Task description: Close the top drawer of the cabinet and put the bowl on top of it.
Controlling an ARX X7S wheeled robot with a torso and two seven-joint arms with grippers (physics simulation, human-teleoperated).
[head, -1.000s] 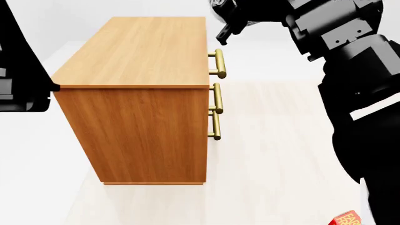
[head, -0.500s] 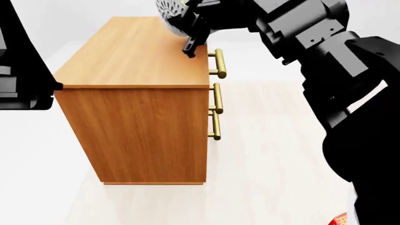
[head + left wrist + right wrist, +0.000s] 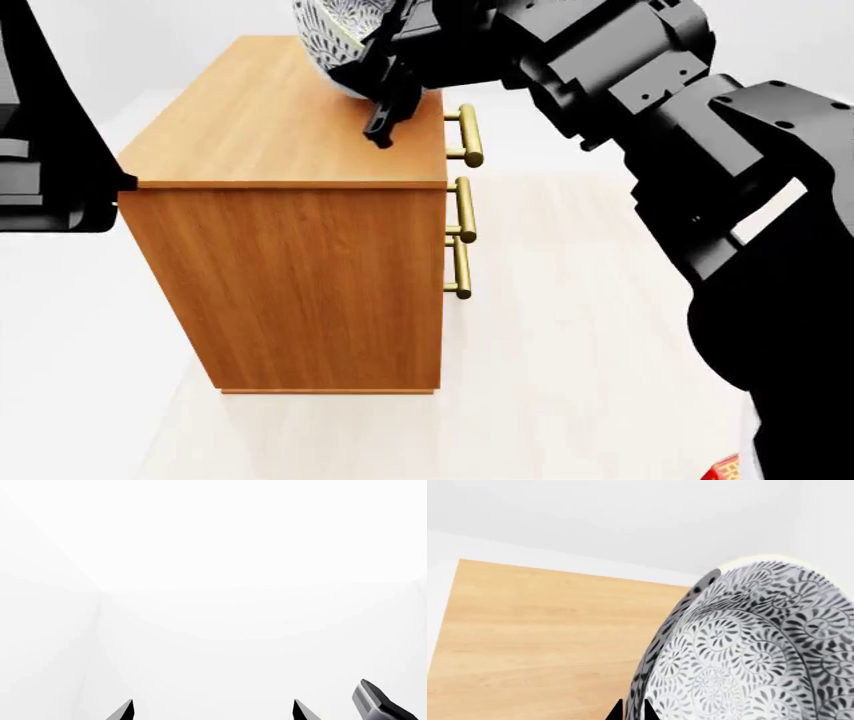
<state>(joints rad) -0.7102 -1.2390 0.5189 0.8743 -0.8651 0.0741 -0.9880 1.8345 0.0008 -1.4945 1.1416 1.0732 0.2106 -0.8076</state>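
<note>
**Bowl held over the cabinet top**

There are two arms. The right arm [image 3: 694, 130] is big and black and fills the right side of the head view. The left arm [image 3: 47, 140] is only a dark shape, cut off at the left edge. A small red thing [image 3: 725, 468] peeks in at the bottom edge, too cut off to name.

There is one cabinet [image 3: 300, 220], standing on the pale floor. It has three brass handles [image 3: 465, 135], one above the other. All three line up, so the top drawer [image 3: 443, 135] looks pushed in. Only its thin edge shows from here.

There is one bowl [image 3: 334, 35]. The right gripper [image 3: 380, 70] pinches its rim and holds it tilted on its side, over the far right part of the cabinet top. I cannot tell if the bowl touches the wood. Its top is cut off by the picture edge.

In the right wrist view the bowl [image 3: 747, 650] is very near and shows its dark leaf pattern, with the wooden top [image 3: 540, 640] behind it.

The left wrist view shows the left gripper [image 3: 212, 711] with two fingertips [image 3: 123, 711] spread apart and nothing between them, only white behind.
</note>
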